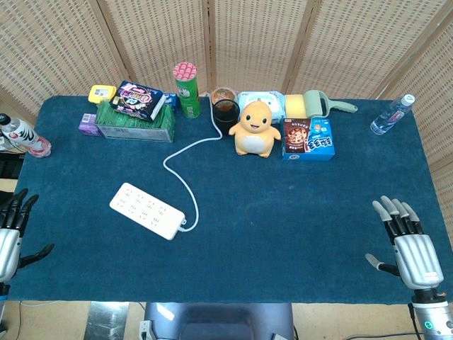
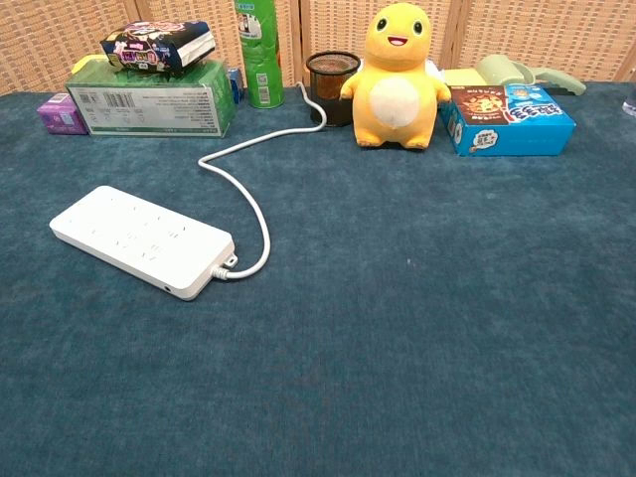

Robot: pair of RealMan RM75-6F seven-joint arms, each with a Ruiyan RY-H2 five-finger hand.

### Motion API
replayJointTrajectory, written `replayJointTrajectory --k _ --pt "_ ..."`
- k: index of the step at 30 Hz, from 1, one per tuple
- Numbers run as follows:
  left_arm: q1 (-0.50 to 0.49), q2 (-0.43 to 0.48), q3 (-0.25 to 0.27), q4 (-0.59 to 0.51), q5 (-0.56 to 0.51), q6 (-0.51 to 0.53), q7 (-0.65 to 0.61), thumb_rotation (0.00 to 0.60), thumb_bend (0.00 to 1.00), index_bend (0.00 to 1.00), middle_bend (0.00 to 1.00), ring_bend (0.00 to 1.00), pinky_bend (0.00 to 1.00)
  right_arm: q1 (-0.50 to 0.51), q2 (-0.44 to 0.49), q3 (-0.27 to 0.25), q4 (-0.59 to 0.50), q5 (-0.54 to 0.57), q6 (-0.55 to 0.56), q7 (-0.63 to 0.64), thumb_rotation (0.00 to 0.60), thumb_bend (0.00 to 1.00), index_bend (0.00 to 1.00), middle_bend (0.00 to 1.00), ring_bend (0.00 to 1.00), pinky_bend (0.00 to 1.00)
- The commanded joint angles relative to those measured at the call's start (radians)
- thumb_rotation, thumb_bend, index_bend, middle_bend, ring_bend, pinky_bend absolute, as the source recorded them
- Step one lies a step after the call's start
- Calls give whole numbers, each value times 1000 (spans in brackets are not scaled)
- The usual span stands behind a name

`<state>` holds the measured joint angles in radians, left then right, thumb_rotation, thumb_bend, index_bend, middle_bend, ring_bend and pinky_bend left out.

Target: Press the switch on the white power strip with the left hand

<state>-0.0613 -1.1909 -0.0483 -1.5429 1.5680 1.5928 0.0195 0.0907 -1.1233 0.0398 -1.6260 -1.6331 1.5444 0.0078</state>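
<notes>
The white power strip (image 1: 147, 210) (image 2: 142, 239) lies flat on the blue table cloth, left of centre, with its white cord (image 1: 185, 160) (image 2: 245, 189) curling off its right end toward the back. No switch is discernible on it at this size. My left hand (image 1: 13, 231) is held up at the table's left edge, fingers spread, well to the left of the strip and holding nothing. At the front right corner my right hand (image 1: 405, 241) is held up with fingers apart, empty. Neither hand shows in the chest view.
Along the back stand a green box (image 1: 136, 124) topped with a snack bag, a green can (image 1: 187, 90), a dark cup (image 1: 225, 108), a yellow plush toy (image 1: 254, 129) and a blue box (image 1: 307, 138). Water bottles lie at the far left (image 1: 25, 134) and far right (image 1: 391, 115).
</notes>
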Motion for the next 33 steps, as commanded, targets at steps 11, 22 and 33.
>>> replayJointTrajectory --k 11,22,33 --pt "2 10 -1 -7 -11 -5 -9 600 0 0 0 0 97 0 -4 -1 1 -3 2 -10 600 0 0 0 0 0" --pt "-11 -2 -10 -6 -5 -8 -28 600 44 0 875 836 828 -2 -8 1 6 -8 14 -2 600 0 0 0 0 0" --pt "-13 -23 -6 -6 13 2 -45 600 307 0 1000 1000 1000 -5 -6 3 7 -6 20 7 600 0 0 0 0 0"
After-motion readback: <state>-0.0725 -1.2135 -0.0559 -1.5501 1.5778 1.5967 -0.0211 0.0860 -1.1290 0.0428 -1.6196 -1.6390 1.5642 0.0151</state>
